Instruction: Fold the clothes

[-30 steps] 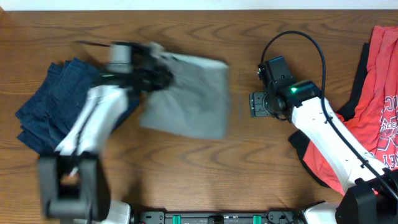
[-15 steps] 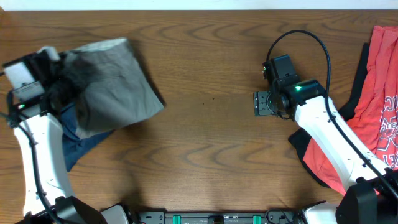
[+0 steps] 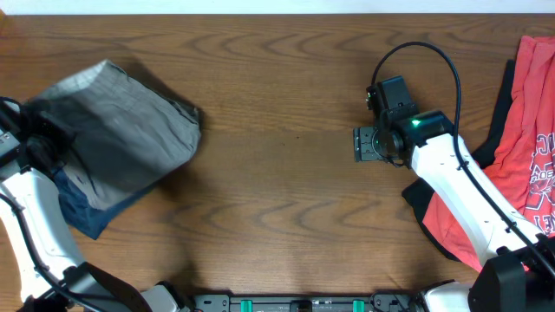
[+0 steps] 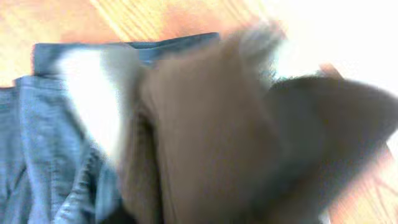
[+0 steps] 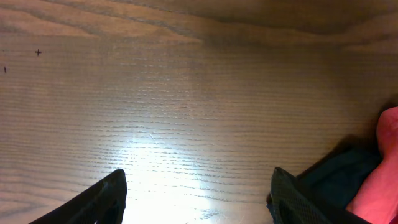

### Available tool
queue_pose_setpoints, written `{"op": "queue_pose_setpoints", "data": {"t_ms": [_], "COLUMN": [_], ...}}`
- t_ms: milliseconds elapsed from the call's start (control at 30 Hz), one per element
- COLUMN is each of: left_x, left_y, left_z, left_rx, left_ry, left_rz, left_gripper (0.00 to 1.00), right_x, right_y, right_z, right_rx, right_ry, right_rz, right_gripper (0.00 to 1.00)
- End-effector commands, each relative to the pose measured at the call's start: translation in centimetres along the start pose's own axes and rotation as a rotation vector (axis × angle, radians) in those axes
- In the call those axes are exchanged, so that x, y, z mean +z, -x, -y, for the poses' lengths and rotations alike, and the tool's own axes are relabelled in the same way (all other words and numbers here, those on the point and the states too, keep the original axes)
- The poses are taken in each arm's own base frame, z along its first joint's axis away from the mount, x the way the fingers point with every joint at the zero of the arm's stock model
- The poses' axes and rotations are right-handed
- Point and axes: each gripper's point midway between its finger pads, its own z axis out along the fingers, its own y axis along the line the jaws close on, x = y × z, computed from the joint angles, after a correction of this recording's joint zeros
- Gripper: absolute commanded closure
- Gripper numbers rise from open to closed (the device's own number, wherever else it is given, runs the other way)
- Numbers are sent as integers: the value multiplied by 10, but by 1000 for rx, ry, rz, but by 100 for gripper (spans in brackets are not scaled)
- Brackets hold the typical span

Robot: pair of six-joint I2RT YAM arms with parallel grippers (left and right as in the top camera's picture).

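Note:
The folded grey shorts (image 3: 117, 130) lie at the far left, on top of the dark navy trousers (image 3: 87, 217). My left gripper (image 3: 39, 143) is at the shorts' left edge, blurred and partly under cloth. In the left wrist view, blurred grey cloth (image 4: 217, 124) fills the frame over the navy trousers (image 4: 43, 137) and hides the jaws. My right gripper (image 3: 366, 144) hovers right of centre, open (image 5: 198, 180) over bare wood with nothing between its fingers. The red T-shirt (image 3: 529, 130) and a black garment (image 3: 421, 204) lie at the right.
The wooden table (image 3: 286, 199) stretches between the two piles. The right arm's black cable (image 3: 434, 56) loops above its wrist. A corner of the black garment (image 5: 336, 174) and red cloth (image 5: 382, 168) sit beside the right finger.
The left arm swung from the table's middle to the far left, carrying the grey shorts onto the navy trousers. The right arm has hardly moved.

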Motion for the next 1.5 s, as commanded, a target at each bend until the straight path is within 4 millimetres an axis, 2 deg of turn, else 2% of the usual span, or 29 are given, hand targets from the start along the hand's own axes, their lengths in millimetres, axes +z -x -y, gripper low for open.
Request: {"op": "queue_pose_setpoints", "data": {"t_ms": [0,167,300,400,500,567,667,767,833,900,967,1100,1267,1367,1467], "left_x": [6,12,13,9,0,-2,-4,-4,-8,-13,-22,-49,-78,-95,-114], "left_y": [0,-12,-18,-28,-45,-63,-99,-145,-176,-206,-235,-277,-292,-286,-275], "left_z": [2,41,50,68,94,109,127,141,146,145,135,102,83,83,89], "left_rx": [-56,24,42,53,82,120,232,350,428,518,612,767,797,794,788], "left_ry": [-16,-214,-236,-327,-455,-487,-493,-430,-381,-313,-216,-37,30,-1,-84], "left_rz": [-15,-79,-99,-144,-213,-269,-349,-441,-504,-557,-621,-759,-858,-820,-713], "left_gripper": [2,2,2,2,2,2,2,2,0,2,2,2,2,1,1], "right_x": [-5,-5,-5,-5,-5,-5,-5,-5,-4,-4,-4,-8,-21,-36,-54], "right_y": [5,4,3,3,4,5,7,10,11,8,0,-35,-65,-71,-69], "right_z": [3,3,4,4,3,4,0,0,9,22,34,57,63,58,58], "right_rx": [27,27,26,26,27,56,118,164,206,252,291,362,383,359,351], "right_ry": [-1,-2,-4,-4,-3,-2,48,133,155,162,172,141,119,151,166], "right_rz": [18,14,8,8,12,14,10,-5,-17,-39,-83,-228,-345,-332,-231], "right_gripper": [28,28,27,28,27,24,15,13,11,7,1,1,1,1,1]}}
